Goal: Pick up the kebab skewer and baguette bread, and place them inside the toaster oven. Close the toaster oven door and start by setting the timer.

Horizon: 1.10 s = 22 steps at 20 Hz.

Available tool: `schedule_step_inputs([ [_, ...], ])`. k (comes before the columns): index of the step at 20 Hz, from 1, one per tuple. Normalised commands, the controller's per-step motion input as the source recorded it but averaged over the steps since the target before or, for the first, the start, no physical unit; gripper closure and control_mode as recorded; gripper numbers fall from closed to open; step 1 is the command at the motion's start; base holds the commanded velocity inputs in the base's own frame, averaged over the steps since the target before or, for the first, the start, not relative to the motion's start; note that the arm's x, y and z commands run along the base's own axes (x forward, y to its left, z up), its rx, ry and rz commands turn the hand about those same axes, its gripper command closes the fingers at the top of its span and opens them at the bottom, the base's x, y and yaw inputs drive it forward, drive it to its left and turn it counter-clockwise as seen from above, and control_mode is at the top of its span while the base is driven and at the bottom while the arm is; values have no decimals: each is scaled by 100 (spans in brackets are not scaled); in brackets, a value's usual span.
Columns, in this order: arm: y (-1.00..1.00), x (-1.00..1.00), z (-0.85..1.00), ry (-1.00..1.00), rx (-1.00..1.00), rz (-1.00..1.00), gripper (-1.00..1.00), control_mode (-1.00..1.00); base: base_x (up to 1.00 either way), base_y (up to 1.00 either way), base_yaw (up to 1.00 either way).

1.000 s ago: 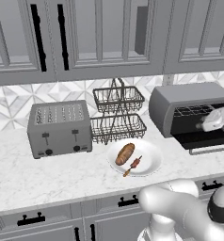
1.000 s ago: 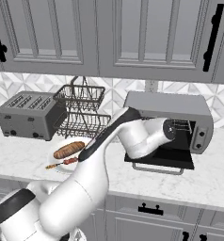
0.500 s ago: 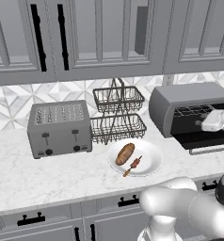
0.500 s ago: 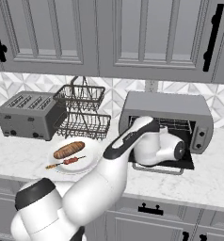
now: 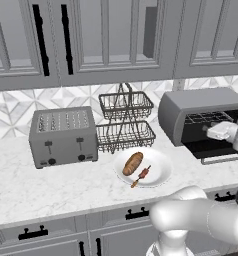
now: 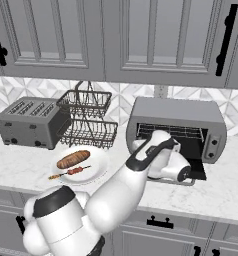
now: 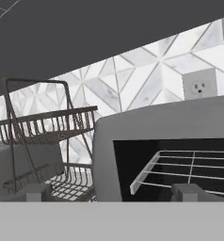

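The toaster oven (image 5: 198,112) (image 6: 178,117) stands at the right of the counter. Its door (image 5: 218,151) (image 6: 198,172) hangs open and flat, and the wire rack (image 7: 184,169) shows inside. My gripper (image 5: 213,131) (image 6: 140,145) (image 7: 111,193) hovers open and empty just in front of the oven mouth, near its left side. On a white plate (image 5: 161,162) (image 6: 98,162) to the oven's left lie the golden-brown baguette bread (image 5: 133,163) (image 6: 73,159) and, just in front of it, the thin kebab skewer (image 5: 141,175) (image 6: 71,172).
A grey slotted toaster (image 5: 63,136) (image 6: 28,122) sits at the left. A two-tier wire basket rack (image 5: 125,120) (image 6: 86,117) (image 7: 43,136) stands against the tiled wall between toaster and oven. A wall socket (image 7: 198,84) is behind the oven. Bare marble lies in front of the toaster.
The arm has swung over the last second, and the hand has shifted a little left and down in front of the oven mouth. The plate, the food and the open door have not moved.
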Motion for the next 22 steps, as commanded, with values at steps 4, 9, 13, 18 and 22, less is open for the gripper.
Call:
schedule_step_inputs([
  [4, -32, 34, 0, -11, 4, -3, -100, -100, 0, 0, 0],
  [9, -25, 27, -17, -1, 0, -1, -100, -100, 0, 0, 0],
  [13, -3, 23, -4, 0, 0, -4, -100, -100, 0, 0, 0],
  [18, 0, 30, -14, 0, -2, -8, -100, -100, 0, 0, 0],
  [22, 0, 39, -1, 0, -1, -10, -100, -100, 0, 0, 0],
])
